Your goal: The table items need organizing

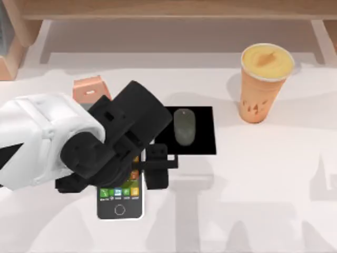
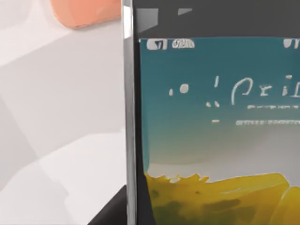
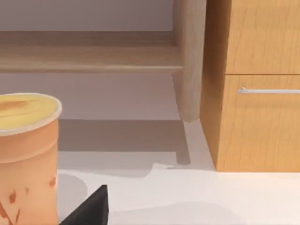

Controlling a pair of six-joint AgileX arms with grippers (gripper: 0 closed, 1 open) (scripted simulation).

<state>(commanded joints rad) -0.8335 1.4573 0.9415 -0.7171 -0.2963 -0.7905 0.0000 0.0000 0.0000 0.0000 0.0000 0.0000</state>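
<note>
Three items from your top view: left claw [image 1: 156,167] low over the smartphone [image 1: 120,203], fingers apart; mouse [image 1: 184,126] on the black pad [image 1: 202,132]; cup [image 1: 264,81] upright, tabletop [image 1: 263,184] right. Left wrist: smartphone [image 2: 211,131] screen close, flat. Right wrist: cup [image 3: 26,154] near.

Small dark grey oval mouse [image 1: 184,126] lay on flat black square pad [image 1: 202,141], mid-table. White-edged smartphone [image 1: 120,203] lay flat just left of and before the pad, beneath left arm. Salmon-pink wedge-shaped stand [image 1: 90,88] stood behind the phone. Orange cup of yellow drink [image 1: 261,84] stood upright, right of pad, on broad white table [image 1: 263,200].
</note>
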